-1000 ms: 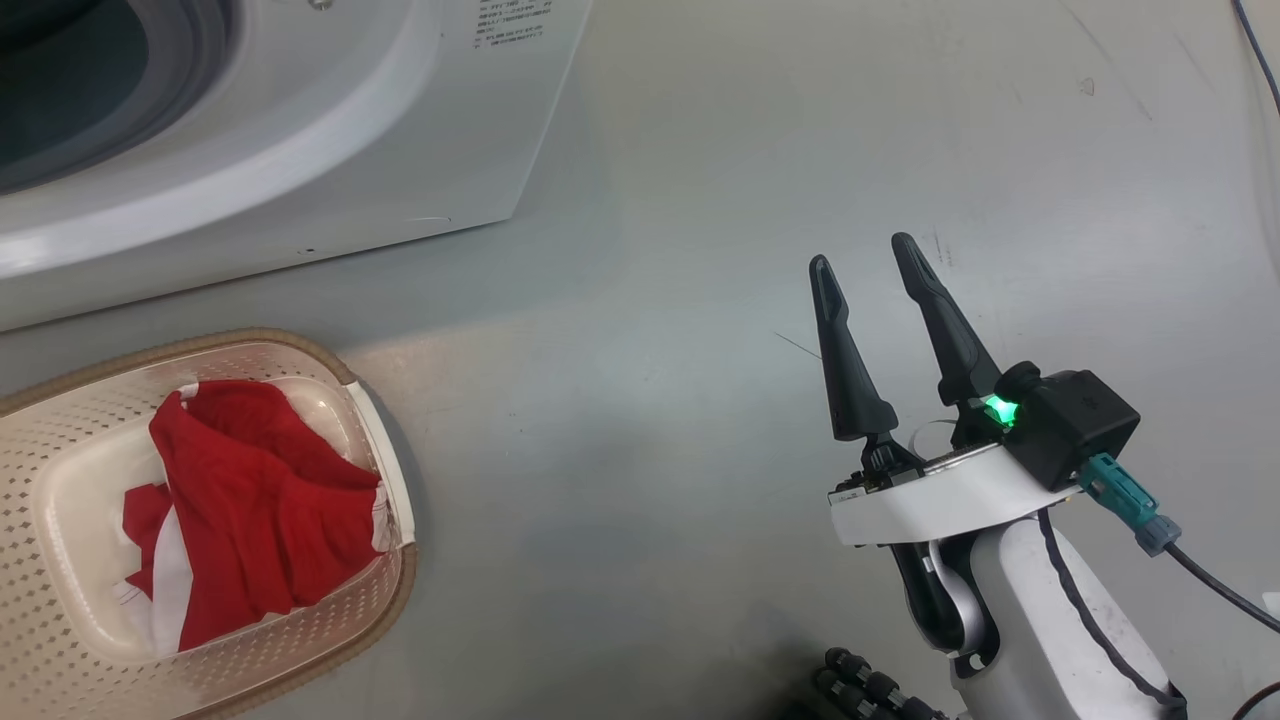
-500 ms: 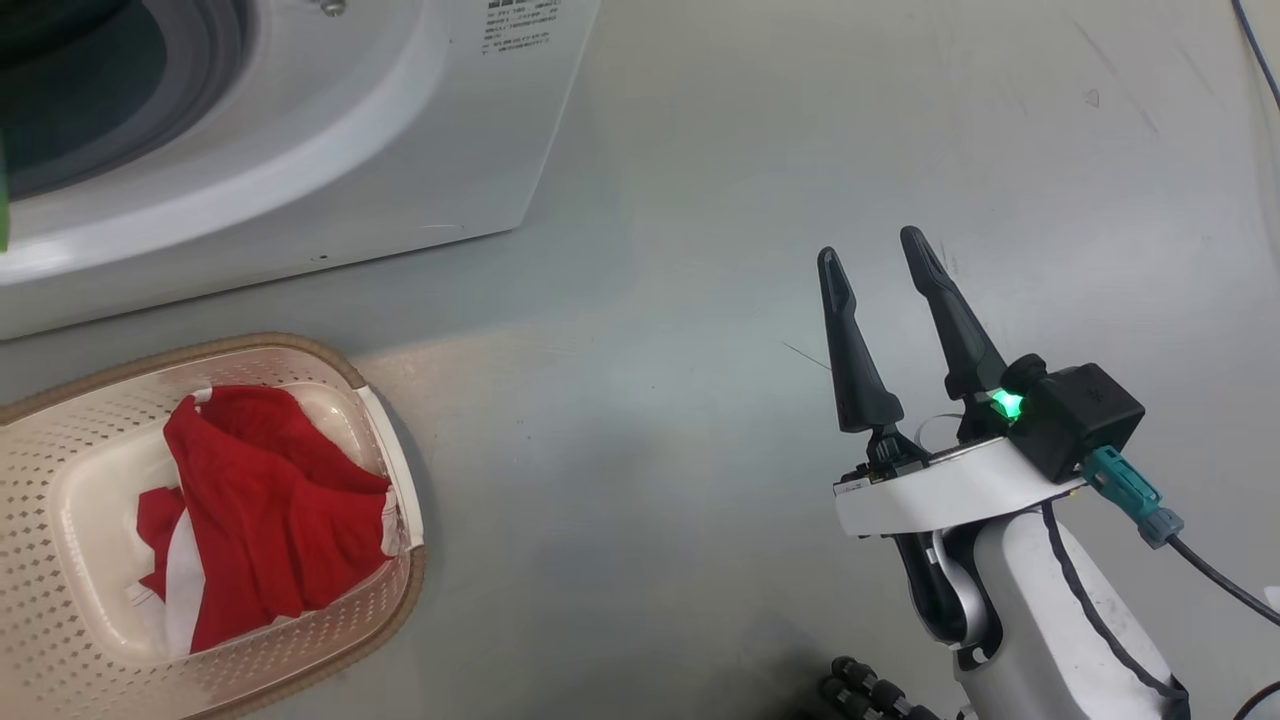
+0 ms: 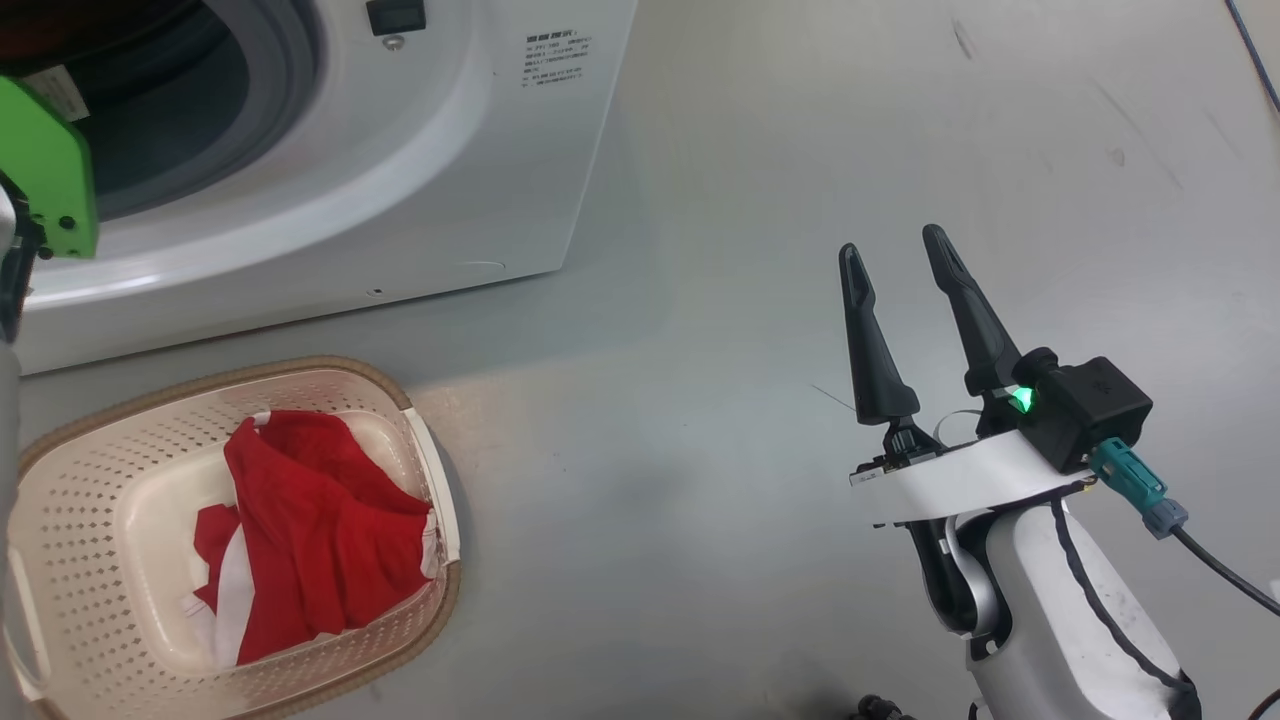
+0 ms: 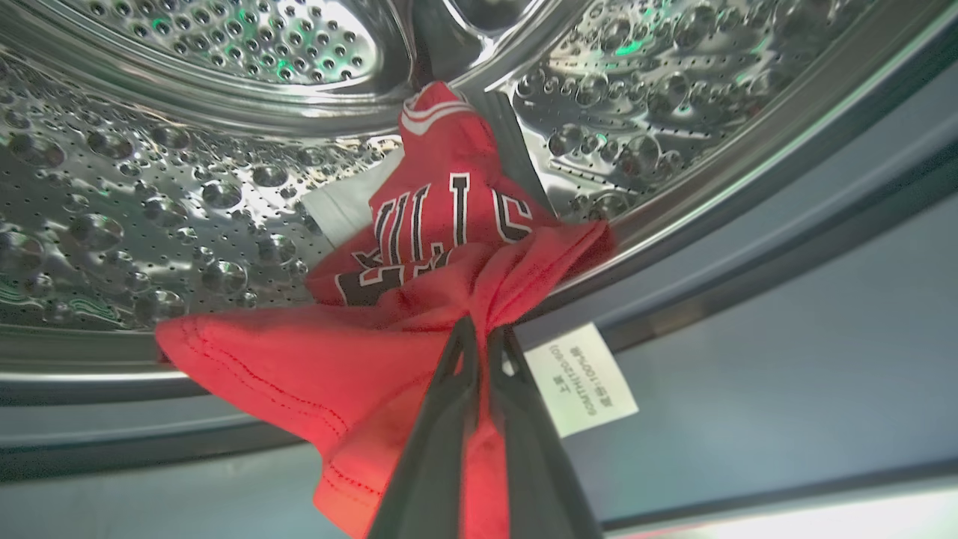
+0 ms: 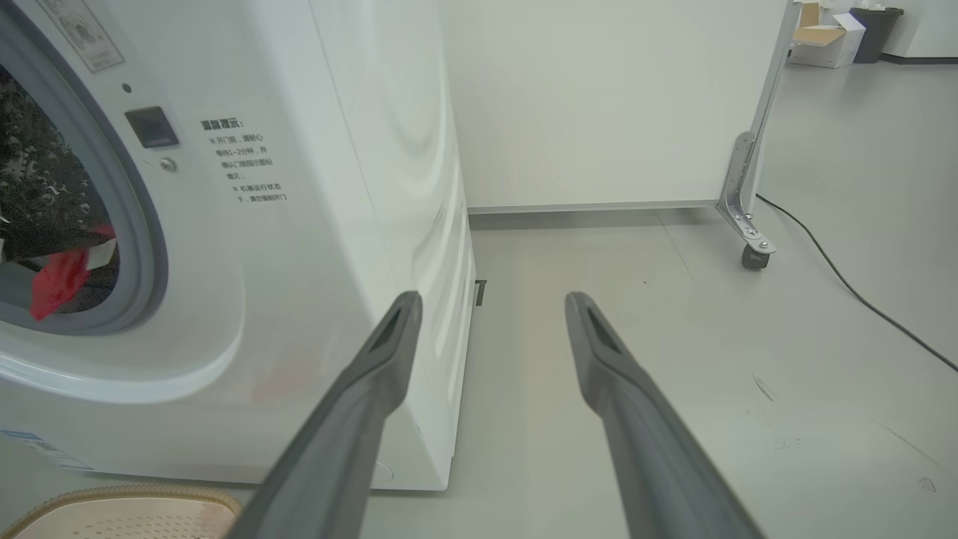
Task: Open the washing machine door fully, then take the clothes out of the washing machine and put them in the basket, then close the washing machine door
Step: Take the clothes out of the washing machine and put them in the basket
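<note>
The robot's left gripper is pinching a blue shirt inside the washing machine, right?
No, the shirt is red, not blue. The left wrist view shows the left gripper shut on it inside the washing machine.

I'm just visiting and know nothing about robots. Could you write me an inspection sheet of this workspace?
Surface: grey floor, scuffed.
Job's things: washing machine, drum mouth open; lettered red garment at the drum mouth; second red garment lying in the basket.
Clutter: cardboard box and dark bin, far off.
Grippers: left gripper shut on the lettered red garment; right gripper open, holding nothing.
Cables: black cable on the floor; teal-plugged cable at the right wrist.
Surroundings: white partition on a castor.
</note>
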Controlling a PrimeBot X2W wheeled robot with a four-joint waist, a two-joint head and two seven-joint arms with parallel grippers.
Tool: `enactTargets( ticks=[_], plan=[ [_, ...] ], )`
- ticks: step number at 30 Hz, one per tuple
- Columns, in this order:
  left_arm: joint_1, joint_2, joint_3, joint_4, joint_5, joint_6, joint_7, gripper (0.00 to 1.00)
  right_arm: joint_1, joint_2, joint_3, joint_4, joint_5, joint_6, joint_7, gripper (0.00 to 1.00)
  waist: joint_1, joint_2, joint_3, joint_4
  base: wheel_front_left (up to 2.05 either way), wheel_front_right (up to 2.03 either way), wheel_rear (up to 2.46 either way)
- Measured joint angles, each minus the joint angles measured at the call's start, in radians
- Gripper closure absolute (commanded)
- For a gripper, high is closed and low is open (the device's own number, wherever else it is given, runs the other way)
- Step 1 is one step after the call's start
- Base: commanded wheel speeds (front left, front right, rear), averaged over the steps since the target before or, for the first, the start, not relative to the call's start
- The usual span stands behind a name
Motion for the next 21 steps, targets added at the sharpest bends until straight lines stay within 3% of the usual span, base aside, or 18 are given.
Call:
enactTargets(
  ticks=[21],
  plan=[
    [0.214,-0.133,-0.022,0.025,-0.076,-0.062,-0.314,1.00,0.071,-0.015,-0.065,0.055,-0.043,0.019,0.000,0.00,-0.0001,0.0000,-0.198,0.107,0.00,0.00,0.00]
  ],
)
